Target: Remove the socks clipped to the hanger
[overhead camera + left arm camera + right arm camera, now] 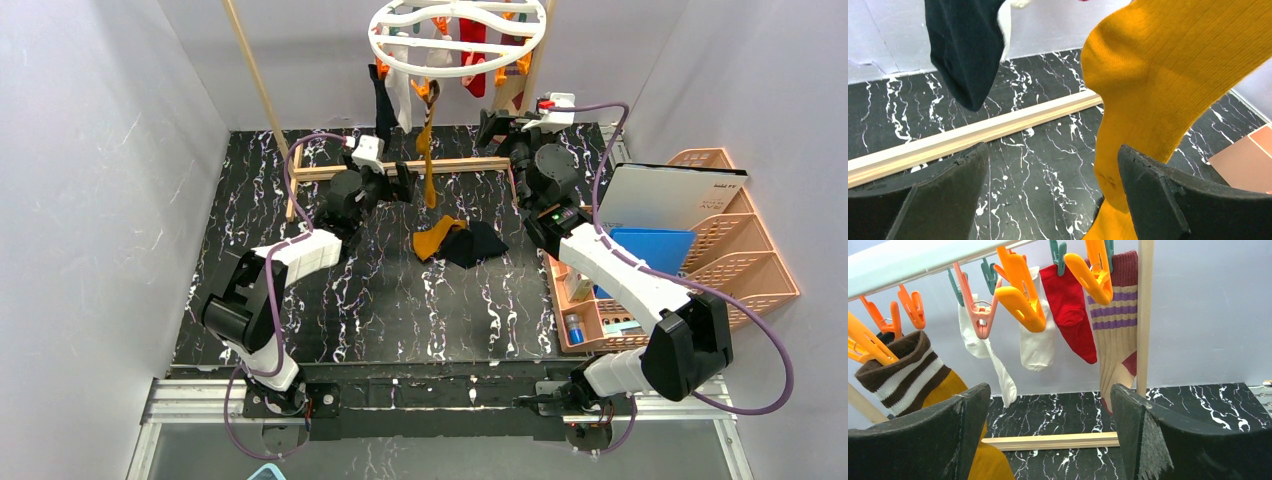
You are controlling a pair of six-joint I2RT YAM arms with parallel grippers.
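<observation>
Left end effector point(1053, 170) stood open beside the mustard sock point(1158, 85) hanging from the hanger point(457, 40) over the tabletop's point(380, 290) far edge. Right end effector point(1048, 410) gaped too. Soft, light, stretchy knit: gripping its lower length and tugging downward seemed best.

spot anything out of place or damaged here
A mustard sock and a black sock lie crumpled together on the table below the hanger. One pad of the right tool looks frayed along its inner edge.
</observation>
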